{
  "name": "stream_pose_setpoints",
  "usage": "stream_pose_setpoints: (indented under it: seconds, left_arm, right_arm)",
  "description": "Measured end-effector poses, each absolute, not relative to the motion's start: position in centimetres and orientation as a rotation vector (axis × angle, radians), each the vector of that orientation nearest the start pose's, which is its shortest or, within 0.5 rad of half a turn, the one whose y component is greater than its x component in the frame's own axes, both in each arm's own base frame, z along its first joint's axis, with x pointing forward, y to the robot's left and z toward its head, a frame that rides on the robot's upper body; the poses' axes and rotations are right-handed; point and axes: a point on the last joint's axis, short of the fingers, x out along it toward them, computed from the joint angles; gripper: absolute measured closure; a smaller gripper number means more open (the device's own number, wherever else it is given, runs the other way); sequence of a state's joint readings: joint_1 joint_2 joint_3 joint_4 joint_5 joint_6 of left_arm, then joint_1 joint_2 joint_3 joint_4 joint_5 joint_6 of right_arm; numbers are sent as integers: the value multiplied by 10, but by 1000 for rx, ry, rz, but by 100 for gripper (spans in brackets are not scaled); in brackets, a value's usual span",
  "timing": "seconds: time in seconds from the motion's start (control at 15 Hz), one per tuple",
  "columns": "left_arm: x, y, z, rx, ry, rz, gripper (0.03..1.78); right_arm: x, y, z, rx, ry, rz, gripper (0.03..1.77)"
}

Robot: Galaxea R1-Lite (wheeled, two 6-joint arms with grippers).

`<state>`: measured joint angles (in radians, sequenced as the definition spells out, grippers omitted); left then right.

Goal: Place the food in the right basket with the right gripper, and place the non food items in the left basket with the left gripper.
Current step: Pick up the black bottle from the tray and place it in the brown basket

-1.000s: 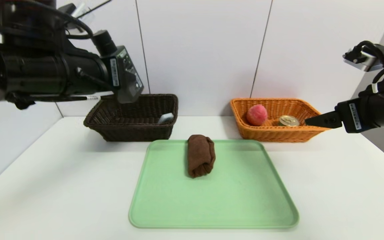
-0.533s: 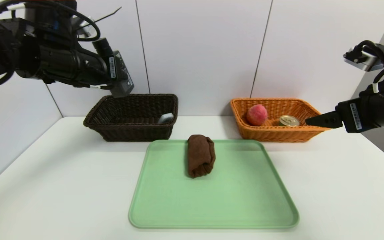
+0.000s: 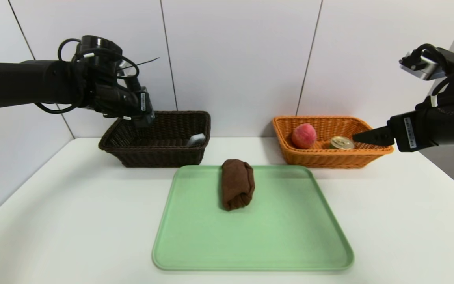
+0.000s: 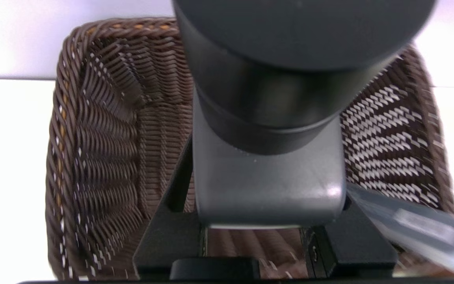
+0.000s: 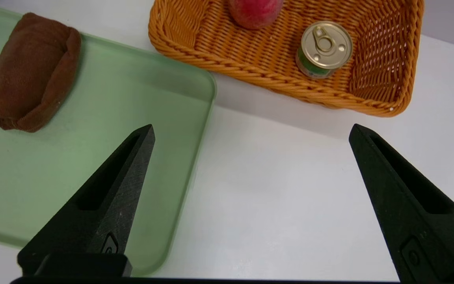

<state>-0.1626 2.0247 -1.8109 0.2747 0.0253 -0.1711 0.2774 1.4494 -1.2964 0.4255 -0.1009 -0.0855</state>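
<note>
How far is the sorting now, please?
Done: peach and can lie in the orange basket, a grey item in the dark basket. In hand: the left gripper, shut on a grey-black object, is over the dark basket. Remaining: the brown towel on the green tray. The right gripper is open beside the orange basket.

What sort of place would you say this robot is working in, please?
Most likely a lab or test bench staged for a sorting exercise, not a home: a bare white table against plain white wall panels, with only a green tray and two wicker baskets, dark and orange, laid out.
</note>
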Motion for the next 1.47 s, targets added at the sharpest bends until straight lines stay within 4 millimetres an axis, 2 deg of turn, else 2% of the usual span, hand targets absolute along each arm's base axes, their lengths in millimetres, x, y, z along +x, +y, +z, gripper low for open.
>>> stream_pose_setpoints:
  seconds: [0.4, 0.6, 1.0, 1.2, 1.47]
  left_arm:
    - [440, -54, 226, -104, 536, -55, 117]
    - [446, -52, 216, -104, 556, -47, 117]
    - [448, -52, 212, -100, 574, -41, 116]
    - [447, -53, 211, -100, 579, -40, 81]
    - [446, -52, 212, -103, 577, -23, 52]
  right_arm:
    - [229, 63, 287, -192, 564, 199, 10]
    - [232, 64, 284, -195, 575, 199, 10]
    - [235, 65, 283, -194, 582, 199, 10]
    - [235, 65, 283, -195, 582, 198, 10]
    - [234, 64, 283, -193, 582, 198, 10]
